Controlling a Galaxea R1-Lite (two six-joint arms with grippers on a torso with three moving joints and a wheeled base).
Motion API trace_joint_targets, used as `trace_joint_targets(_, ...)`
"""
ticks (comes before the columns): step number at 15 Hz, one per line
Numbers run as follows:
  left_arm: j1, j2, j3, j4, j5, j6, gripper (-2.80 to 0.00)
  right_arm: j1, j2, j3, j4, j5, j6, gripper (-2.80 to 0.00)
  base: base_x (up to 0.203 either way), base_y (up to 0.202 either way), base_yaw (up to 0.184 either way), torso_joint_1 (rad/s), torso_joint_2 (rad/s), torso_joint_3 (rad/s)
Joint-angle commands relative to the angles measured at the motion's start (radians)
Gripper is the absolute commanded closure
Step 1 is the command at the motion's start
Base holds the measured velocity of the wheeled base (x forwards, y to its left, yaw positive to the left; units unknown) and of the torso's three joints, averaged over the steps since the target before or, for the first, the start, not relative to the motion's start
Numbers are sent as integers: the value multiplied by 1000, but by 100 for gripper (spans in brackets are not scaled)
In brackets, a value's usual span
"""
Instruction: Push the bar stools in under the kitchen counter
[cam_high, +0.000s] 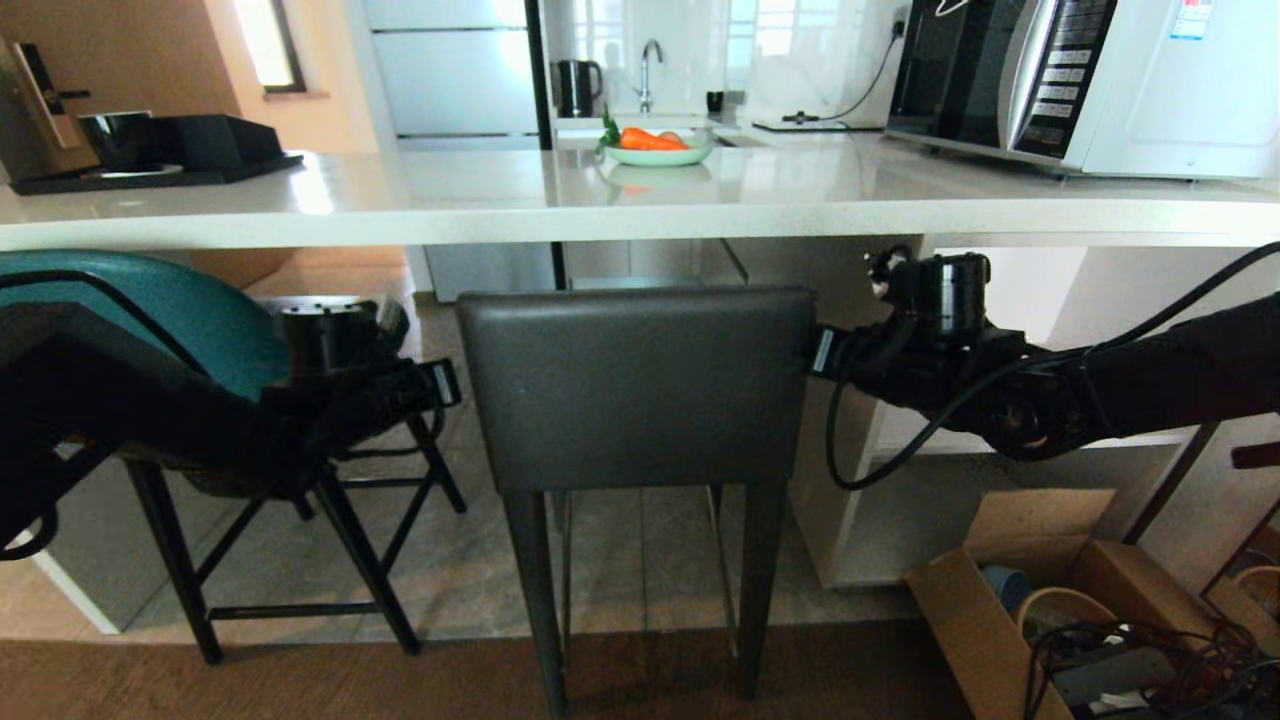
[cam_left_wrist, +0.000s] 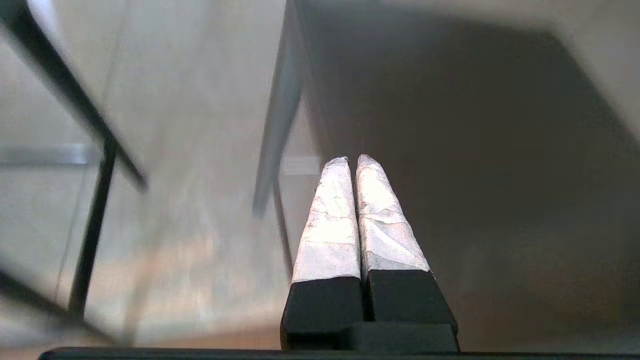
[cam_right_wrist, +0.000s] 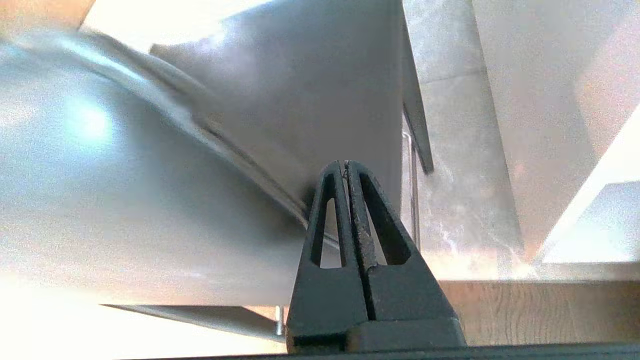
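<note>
The dark grey bar stool stands in the middle, its square back just in front of the kitchen counter edge. The teal bar stool is to its left, partly hidden by my left arm. My left gripper is shut and empty beside the grey back's left edge. In the left wrist view its taped fingers lie alongside the dark stool. My right gripper sits at the back's right edge. In the right wrist view it is shut, tips against the grey stool.
On the counter are a plate of carrots, a microwave and a black tray. A white slab leg stands right of the grey stool. An open cardboard box with cables sits on the floor at the lower right.
</note>
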Motion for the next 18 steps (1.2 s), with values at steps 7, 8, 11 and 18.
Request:
trace_joint_targets(7,-126,-200,277,-52,3,-8,0,10,-20,24,-2,-4,6,0,0,0,0,0,0,0)
trace_joint_targets(8,-137,-166,244,-52,30,-7,0,13,-20,26,-3,-4,6,0,0,0,0,0,0,0)
trace_joint_targets(11,-145,-35,87,-40,124,-4,0,13,-20,22,-4,-3,7,0,0,0,0,0,0,0)
trace_joint_targets(18,-131,-41,39,19,137,-7,0,10,8,16,-4,2,7,0,0,0,0,0,0,0)
